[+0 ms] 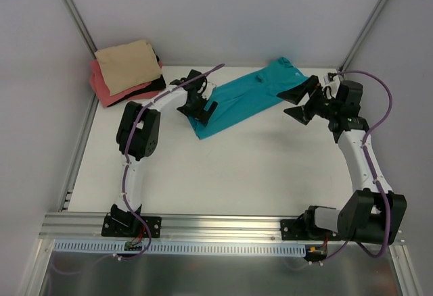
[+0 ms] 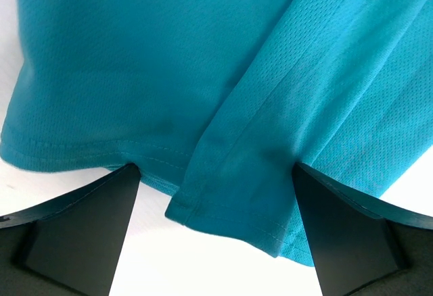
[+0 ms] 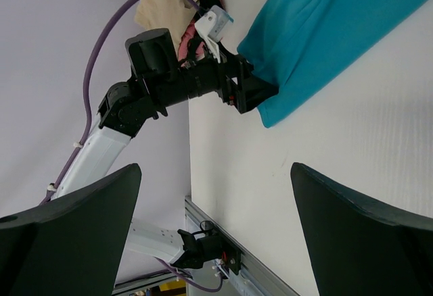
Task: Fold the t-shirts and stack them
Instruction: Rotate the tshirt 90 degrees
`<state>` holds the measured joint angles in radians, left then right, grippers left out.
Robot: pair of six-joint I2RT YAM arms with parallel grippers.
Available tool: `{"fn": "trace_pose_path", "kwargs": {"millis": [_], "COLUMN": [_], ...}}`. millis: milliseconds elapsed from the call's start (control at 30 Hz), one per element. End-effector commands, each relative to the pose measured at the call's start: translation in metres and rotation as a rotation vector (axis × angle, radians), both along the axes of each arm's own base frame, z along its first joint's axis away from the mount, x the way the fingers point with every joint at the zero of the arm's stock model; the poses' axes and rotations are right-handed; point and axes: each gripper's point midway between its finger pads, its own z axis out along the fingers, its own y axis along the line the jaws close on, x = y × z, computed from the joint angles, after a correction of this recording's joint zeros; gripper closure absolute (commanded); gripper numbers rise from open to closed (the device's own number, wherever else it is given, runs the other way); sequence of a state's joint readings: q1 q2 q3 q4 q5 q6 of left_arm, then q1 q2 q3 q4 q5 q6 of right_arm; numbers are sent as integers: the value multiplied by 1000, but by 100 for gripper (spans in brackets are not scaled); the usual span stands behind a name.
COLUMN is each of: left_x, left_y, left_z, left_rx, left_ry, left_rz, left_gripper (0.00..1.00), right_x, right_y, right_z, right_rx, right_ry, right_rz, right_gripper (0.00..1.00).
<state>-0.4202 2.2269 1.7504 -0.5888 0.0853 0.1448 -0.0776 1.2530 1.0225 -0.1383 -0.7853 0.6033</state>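
Observation:
The teal t-shirt [image 1: 247, 94] lies as a long folded strip running diagonally across the back of the table, its hem [image 2: 230, 194] filling the left wrist view. My left gripper [image 1: 201, 100] is open at the strip's lower left end, its fingers [image 2: 74, 235] astride the hem [image 2: 215, 169]. My right gripper [image 1: 289, 103] is open beside the strip's right end and holds nothing [image 3: 215, 174]. The tan-beige t-shirt [image 1: 127, 66] lies folded on the coral-pink t-shirt [image 1: 107, 91] in the back left corner.
A dark cloth [image 1: 153, 82] shows between the tan and pink tees. Grey walls with metal posts [image 1: 74, 12] close in the table on three sides. An aluminium rail [image 1: 216, 225] runs along the near edge by both arm bases.

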Motion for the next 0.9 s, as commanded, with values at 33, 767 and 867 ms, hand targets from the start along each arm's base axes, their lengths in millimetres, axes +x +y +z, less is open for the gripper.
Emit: {"fn": "trace_pose_path", "kwargs": {"millis": [33,767,867], "left_x": [-97,-275,-291], "left_y": [-1,-11,-19], "left_z": [-31,-29,-18], "left_rx": [79,256,241], "left_ry": [300,593,646], "left_rz": [-34,-128,-131], "left_gripper": [1,1,1], "right_x": [-5,-41,-45], "right_y": [0,10,11], "right_z": [35,39,37], "right_rx": [1,6,7], "right_ry": [-109,-150,-146], "right_rz": [-5,13,15], "right_gripper": [0,1,0]}}
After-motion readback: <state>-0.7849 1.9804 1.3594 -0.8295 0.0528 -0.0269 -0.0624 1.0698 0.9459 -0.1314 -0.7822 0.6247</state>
